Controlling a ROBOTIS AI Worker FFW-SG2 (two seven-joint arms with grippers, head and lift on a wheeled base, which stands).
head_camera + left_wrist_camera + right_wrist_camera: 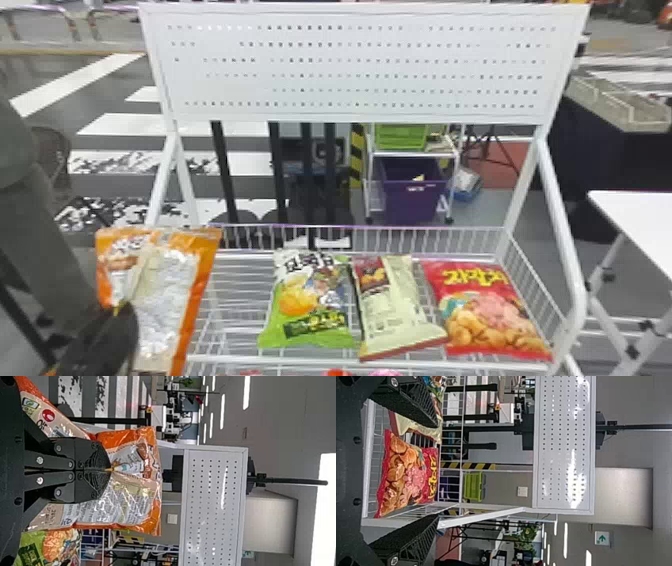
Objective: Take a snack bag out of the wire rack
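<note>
A: What was the largest unit?

B: The white wire rack [370,360]. Its basket extended to the right of the left gripper [121,312]. The rack's perforated panel [360,70] stood upright, above and beyond that gripper.

A: Which other furniture was present?

B: A white table [640,220], well to the right of the left gripper, and a purple bin [412,202], beyond it and rightward, below panel level.

A: And the snack bag for removal?

B: The orange bag [172,295] was clamped in the left gripper, at the rack's left end. It rose above the fingertips, one fold pinched between the closed fingers. Whether its lower end was clear of the basket could not be determined.

A: Remaining bags?

B: The red bag [492,312], green bag [310,300] and cream bag [392,310] lay in the basket, right of the left gripper: green nearest, cream next, red farthest.

A: Right gripper status?

B: The right gripper [437,471] had its fingers spread, with nothing gripped. The red bag lay ahead, visible through the gap.
</note>
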